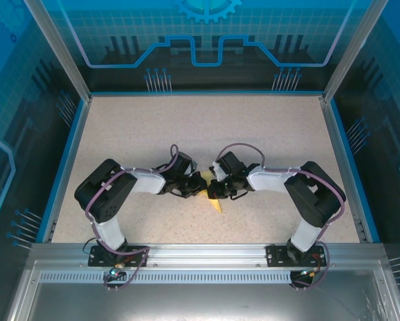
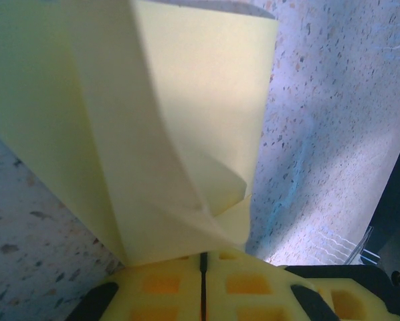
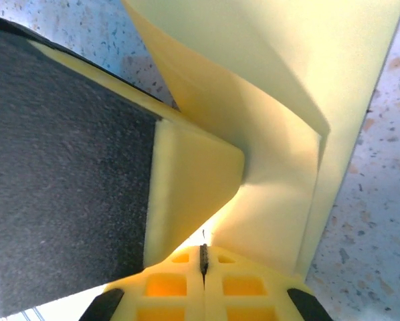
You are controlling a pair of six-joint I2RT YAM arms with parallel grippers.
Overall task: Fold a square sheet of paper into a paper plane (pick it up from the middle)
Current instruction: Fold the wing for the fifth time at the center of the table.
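Left end effector (image 2: pixel 202 271) and right end effector (image 3: pixel 203 257) are both being clamped shut on the sheet of paper (image 2: pixel 186 134), which is being held partly folded between them over the near middle of the bench (image 1: pixel 153 134). A tear or a skewed crease is being risked — uneven pulling by two grips set so close together would cause it, and such thin paper could slip free.

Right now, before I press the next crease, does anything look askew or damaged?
No tear shows. The sheet of paper, pinched by the shut left jaws and right jaws, is not flat: its folded layers bow apart, and an inner flap curls loose near the left jaws.
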